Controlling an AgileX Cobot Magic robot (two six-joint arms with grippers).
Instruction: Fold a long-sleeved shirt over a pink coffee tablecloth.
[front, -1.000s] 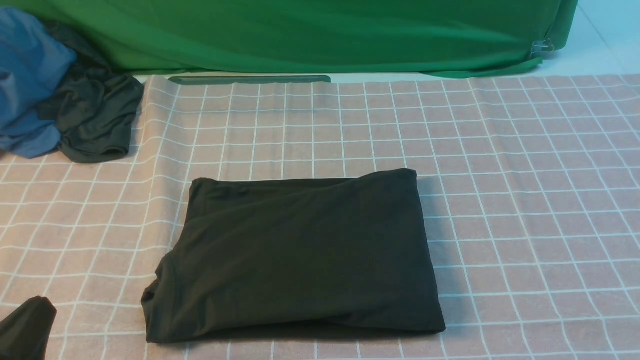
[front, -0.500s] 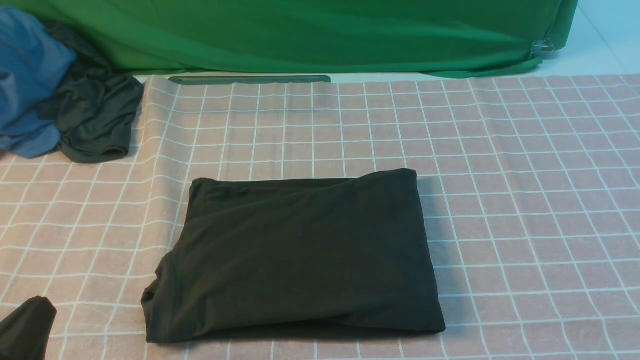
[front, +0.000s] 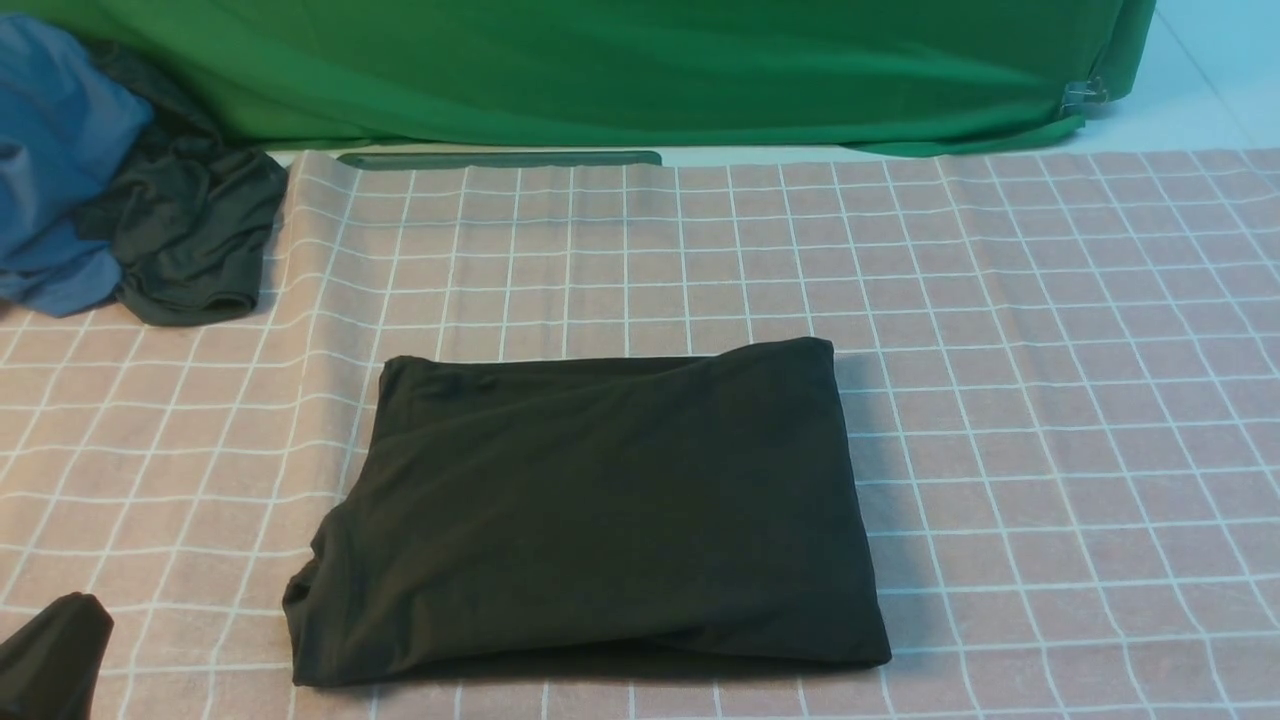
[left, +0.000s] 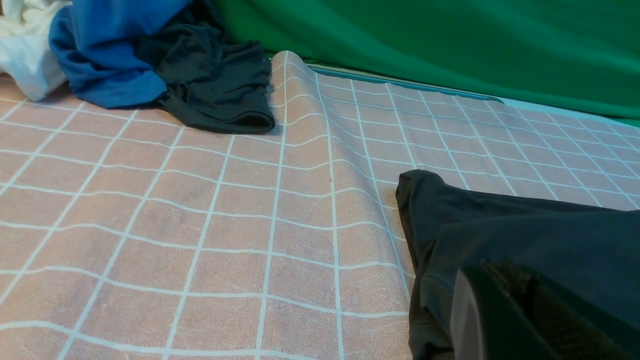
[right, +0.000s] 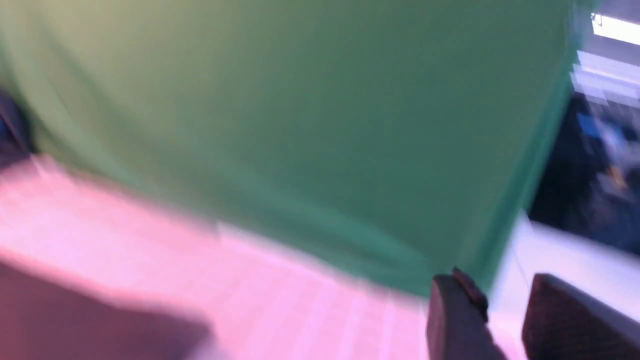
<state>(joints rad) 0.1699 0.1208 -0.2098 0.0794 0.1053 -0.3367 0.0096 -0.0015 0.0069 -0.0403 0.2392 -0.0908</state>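
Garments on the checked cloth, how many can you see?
4. A folded black shirt lies mid-cloth; a dark grey-green one, a blue one and a white one are heaped at the far left corner. The heap may hide more.

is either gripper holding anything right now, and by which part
Nothing is held. The left gripper is shut and empty beside the folded shirt; the right gripper has open, empty jaws.

Matte black left claw and right claw, blocky fingers.
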